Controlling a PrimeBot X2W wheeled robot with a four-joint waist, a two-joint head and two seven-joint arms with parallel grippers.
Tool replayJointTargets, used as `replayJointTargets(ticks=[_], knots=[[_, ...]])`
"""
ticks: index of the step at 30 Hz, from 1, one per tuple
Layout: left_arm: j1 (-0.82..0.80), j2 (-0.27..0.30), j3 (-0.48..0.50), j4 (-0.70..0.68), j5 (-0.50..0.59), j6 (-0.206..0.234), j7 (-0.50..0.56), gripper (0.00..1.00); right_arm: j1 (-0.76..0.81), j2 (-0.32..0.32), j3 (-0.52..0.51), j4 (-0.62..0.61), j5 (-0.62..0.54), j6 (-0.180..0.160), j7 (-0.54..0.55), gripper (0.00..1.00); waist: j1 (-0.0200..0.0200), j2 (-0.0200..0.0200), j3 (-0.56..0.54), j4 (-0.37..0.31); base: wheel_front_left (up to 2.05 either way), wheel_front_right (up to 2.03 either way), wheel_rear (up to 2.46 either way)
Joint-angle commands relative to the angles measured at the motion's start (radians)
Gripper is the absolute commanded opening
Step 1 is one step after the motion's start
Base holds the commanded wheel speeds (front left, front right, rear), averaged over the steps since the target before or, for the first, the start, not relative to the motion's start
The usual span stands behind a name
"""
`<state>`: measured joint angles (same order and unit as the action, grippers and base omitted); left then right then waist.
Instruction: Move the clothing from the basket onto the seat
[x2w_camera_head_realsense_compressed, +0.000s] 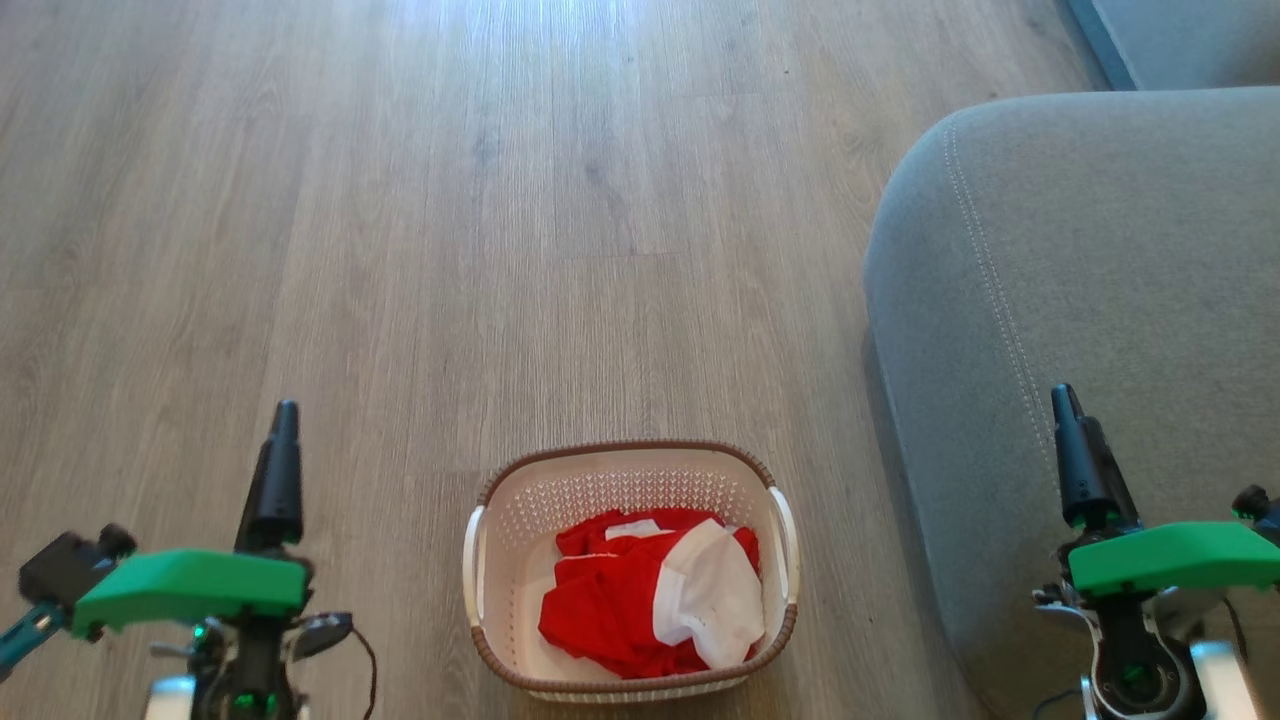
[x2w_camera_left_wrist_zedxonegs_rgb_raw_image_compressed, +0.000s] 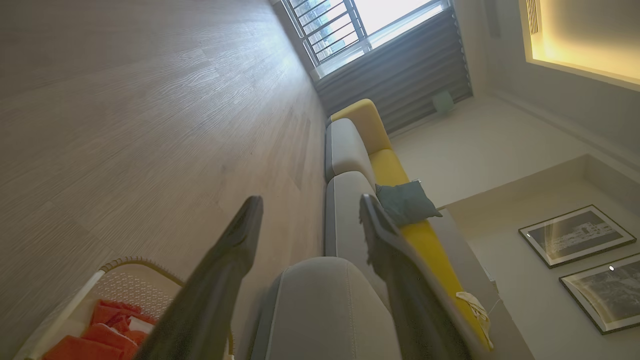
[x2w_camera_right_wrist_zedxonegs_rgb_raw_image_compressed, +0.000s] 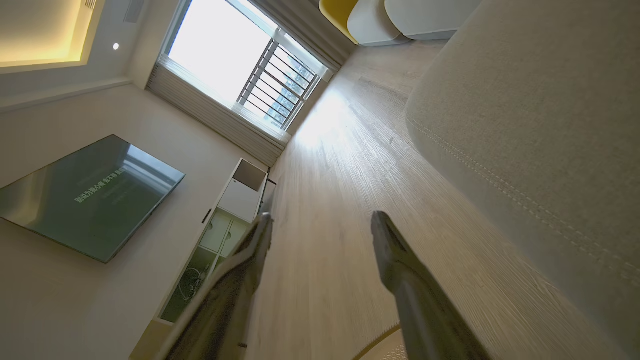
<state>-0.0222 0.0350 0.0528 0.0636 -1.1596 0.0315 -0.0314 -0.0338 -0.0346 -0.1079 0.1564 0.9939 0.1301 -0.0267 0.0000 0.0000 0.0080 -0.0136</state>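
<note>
Wood floor: basket long axis seemingly left-right; clothing bunched inside.

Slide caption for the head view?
Red clothing heaped in the basket on the wood floor, grey seat on its right.

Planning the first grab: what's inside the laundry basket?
Red clothing with white panels lies bunched in the basket, toward its right. Its bare floor shows at left; whatever is beneath the pile is hidden.
</note>
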Motion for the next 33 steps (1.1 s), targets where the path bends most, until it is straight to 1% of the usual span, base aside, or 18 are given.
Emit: replayJointTargets(ticks=[1, 6, 9, 10, 18, 27, 33], knots=[[-0.057, 0.008, 0.004, -0.051, 0.029, 0.005, -0.010, 1.00, -0.057, -0.009, 0.012, -0.049, -0.027, 0.000, -0.013, 1.00, 0.0000, 0.0000, 0.000, 0.000, 0.00, 0.00, 0.00], [-0.062, 0.009, -0.050, -0.093, 0.133, 0.051, -0.024, 1.00, -0.061, -0.010, 0.031, -0.067, -0.112, 0.000, -0.027, 1.00, 0.0000, 0.0000, 0.001, -0.001, 0.00, 0.00, 0.00], [-0.065, 0.009, -0.084, -0.111, 0.199, 0.071, -0.033, 1.00, -0.062, -0.010, 0.045, -0.073, -0.163, 0.000, -0.036, 1.00, 0.0000, 0.0000, 0.002, -0.002, 0.00, 0.00, 0.00], [-0.065, 0.009, -0.084, -0.111, 0.199, 0.071, -0.033, 1.00, -0.062, -0.010, 0.045, -0.073, -0.163, 0.000, -0.036, 1.00, 0.0000, 0.0000, 0.002, -0.002, 0.00, 0.00, 0.00], [-0.069, 0.010, -0.160, -0.134, 0.346, 0.133, -0.057, 1.00, -0.064, -0.013, 0.075, -0.078, -0.270, 0.000, -0.060, 1.00, 0.0000, 0.0000, 0.003, -0.005, 0.00, 0.00, 0.00], [-0.077, 0.011, -0.238, -0.140, 0.520, 0.185, -0.083, 1.00, -0.063, -0.014, 0.113, -0.071, -0.373, 0.000, -0.086, 1.00, 0.0000, 0.0000, 0.003, -0.007, 0.00, 0.00, 0.00], [-0.075, 0.021, -0.290, -0.119, 0.598, 0.216, -0.100, 1.00, -0.064, -0.019, 0.143, -0.038, -0.442, 0.000, -0.104, 1.00, 0.0000, 0.0000, -0.001, -0.013, 0.00, 0.00, 0.00]])
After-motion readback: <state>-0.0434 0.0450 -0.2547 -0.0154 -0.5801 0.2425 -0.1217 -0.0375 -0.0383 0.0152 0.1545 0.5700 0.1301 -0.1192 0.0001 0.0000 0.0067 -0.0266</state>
